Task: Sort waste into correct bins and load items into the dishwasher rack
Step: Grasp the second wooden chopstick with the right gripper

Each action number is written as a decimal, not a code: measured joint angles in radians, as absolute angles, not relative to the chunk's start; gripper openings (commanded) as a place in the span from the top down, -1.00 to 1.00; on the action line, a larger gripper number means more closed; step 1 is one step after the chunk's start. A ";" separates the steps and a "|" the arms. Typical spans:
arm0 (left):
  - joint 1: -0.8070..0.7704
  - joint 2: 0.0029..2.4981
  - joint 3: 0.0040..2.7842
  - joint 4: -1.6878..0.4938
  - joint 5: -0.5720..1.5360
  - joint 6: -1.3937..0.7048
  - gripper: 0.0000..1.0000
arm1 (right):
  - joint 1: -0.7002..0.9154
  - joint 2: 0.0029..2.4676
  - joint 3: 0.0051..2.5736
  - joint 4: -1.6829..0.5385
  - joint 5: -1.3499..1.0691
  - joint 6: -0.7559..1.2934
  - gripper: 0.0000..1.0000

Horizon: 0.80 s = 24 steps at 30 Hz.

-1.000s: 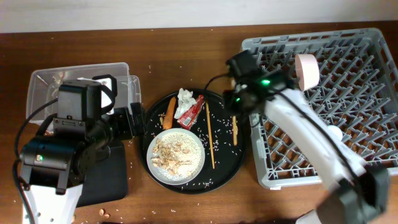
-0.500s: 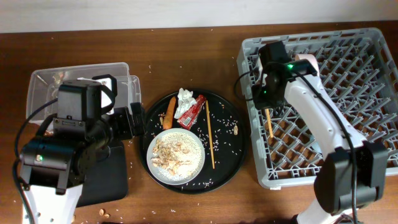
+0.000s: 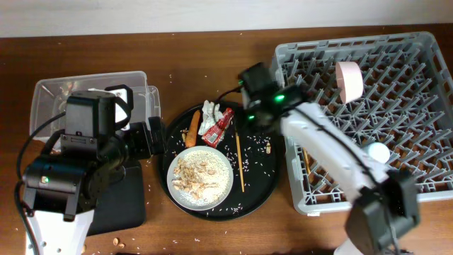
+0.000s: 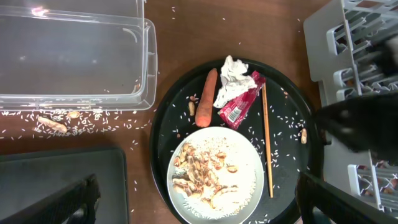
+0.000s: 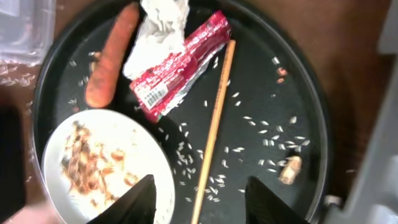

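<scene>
One chopstick [image 5: 213,124] lies between parted right jaws.

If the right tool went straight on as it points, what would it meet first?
Probably the wooden chopstick, lying on the round black tray in line with the open right tool; height is unclear.

A robot lab's mock kitchen: two robot arms [image 3: 333,149] over a brown wooden worktop [image 3: 212,64], a large grey plastic dishwasher rack [image 3: 410,92], and a pale wall [image 3: 212,14] behind it.
</scene>
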<state>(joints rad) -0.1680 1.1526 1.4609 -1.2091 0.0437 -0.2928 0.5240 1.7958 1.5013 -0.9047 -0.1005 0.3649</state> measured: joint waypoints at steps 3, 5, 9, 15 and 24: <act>-0.168 1.153 1.461 -1.209 0.044 -0.293 -0.98 | 0.558 1.900 1.501 -0.877 -0.018 0.446 0.12; -0.168 1.153 1.461 -1.209 0.044 -0.293 -0.98 | 0.558 1.971 1.501 -0.867 0.009 0.485 0.19; -0.168 1.153 1.461 -1.209 0.044 -0.293 -0.98 | 0.557 2.053 1.501 -0.850 0.022 0.520 0.36; -0.168 1.153 1.461 -1.209 0.044 -0.293 -0.98 | 0.557 2.098 1.501 -0.832 -0.010 0.535 0.67; -0.168 1.153 1.461 -1.209 0.044 -0.293 -0.98 | 0.557 2.112 1.499 -0.829 -0.035 0.542 0.49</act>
<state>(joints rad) -0.1680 1.1526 1.4609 -1.2091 0.0437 -0.2928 0.5571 2.1117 1.4994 -0.8291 -0.0345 0.5423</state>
